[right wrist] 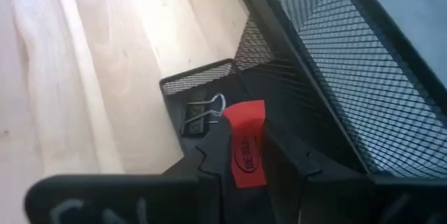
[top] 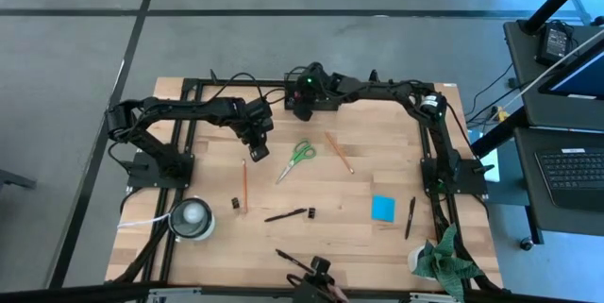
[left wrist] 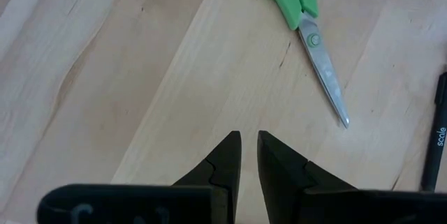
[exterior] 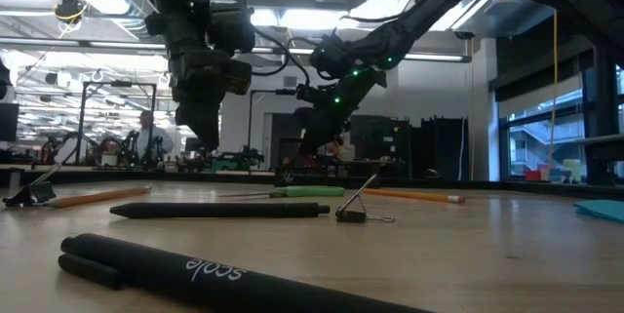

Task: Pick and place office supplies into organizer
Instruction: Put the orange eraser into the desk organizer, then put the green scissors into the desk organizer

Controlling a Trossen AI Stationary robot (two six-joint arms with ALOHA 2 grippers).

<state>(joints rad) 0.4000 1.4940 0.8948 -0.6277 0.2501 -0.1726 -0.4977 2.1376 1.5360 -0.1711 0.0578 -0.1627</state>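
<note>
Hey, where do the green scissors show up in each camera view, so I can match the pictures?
High view: green scissors lie at table centre, between both arms.
Low view: green handle flat in the mid-distance, behind the black pen.
Left wrist view: scissors ahead of the left gripper.
Right wrist view: not in it.
Shared landmark: the black pen.
</note>
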